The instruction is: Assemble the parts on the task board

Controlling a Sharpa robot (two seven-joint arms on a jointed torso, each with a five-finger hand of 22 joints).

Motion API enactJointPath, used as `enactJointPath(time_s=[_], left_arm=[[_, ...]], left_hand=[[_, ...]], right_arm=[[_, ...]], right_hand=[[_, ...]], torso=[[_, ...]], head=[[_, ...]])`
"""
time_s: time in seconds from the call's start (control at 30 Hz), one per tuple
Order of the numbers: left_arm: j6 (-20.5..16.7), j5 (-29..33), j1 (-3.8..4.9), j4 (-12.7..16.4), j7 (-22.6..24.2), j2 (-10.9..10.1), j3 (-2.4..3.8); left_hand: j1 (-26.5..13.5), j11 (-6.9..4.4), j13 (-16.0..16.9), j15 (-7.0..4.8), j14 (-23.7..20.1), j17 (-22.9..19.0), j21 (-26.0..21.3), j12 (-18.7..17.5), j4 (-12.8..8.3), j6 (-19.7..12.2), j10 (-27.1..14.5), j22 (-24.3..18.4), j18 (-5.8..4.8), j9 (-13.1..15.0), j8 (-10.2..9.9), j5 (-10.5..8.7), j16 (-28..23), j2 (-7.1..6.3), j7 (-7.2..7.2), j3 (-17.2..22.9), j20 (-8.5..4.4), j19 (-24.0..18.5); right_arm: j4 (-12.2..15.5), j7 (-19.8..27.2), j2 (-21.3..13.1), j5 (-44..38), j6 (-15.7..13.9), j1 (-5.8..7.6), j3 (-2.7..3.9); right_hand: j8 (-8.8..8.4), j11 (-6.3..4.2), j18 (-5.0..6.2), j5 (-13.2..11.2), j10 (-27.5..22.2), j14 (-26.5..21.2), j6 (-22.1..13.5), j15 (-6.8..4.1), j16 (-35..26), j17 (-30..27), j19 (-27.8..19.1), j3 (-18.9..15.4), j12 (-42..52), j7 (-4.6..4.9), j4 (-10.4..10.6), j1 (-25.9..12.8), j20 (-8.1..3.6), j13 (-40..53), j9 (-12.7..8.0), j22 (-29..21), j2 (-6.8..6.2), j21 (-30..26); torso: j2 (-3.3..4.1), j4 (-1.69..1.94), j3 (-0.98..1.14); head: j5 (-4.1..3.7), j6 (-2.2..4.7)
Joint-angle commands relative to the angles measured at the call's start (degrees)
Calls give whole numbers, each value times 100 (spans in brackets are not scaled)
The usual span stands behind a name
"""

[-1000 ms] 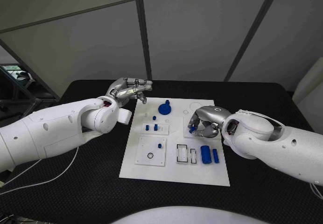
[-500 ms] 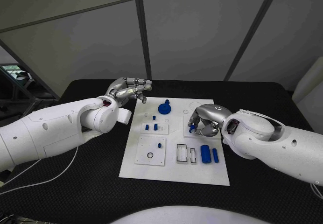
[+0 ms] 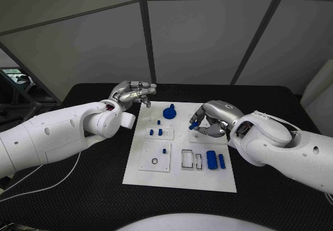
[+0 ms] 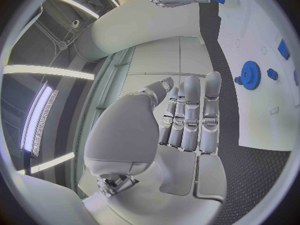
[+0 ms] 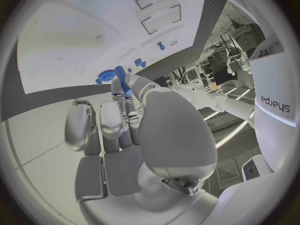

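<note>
Now pinching blue peg (image 3: 195,124) in right hand (image 3: 210,121), axis tilted, over task board (image 3: 180,166); left hand (image 3: 133,92) fingers apart, w/ nothing held.

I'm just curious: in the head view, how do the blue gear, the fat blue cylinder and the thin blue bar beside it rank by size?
1. Fat blue cylinder.
2. Blue gear, looking somewhat smaller.
3. Thin blue bar, clearly slimmest.

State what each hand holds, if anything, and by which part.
The right hand pinches a small blue part between its fingertips above the task board; which end is gripped cannot be told. The left hand holds nothing.
</note>
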Motion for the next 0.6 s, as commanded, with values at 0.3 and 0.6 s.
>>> enactJointPath(time_s=[0.3,0.6], left_arm=[[77,12,9,-33,14,71,6],[92,12,10,-102,14,153,6]], left_hand=[[0,0,8,-1,-44,-10,-36,24,-9,5,-39,-8,201,-5,-3,-1,3,54,19,-40,-3,-33],[0,0,8,-1,-44,-10,-36,24,-9,5,-39,-8,201,-5,-3,-1,3,54,19,-40,-3,-33]], right_arm=[[57,558,684,560,-96,-53,-125],[-195,842,1266,608,147,-151,-418]], right_hand=[[21,11,-99,74,34,108,39,-42,8,-25,25,30,-64,5,-35,32,0,4,3,-4,75,18],[3,23,-97,95,18,103,21,-35,11,-34,13,39,-97,19,-49,38,2,-1,-4,-13,82,13]], torso=[[15,24,2],[22,7,-5]], head=[[194,-58],[334,-113]])
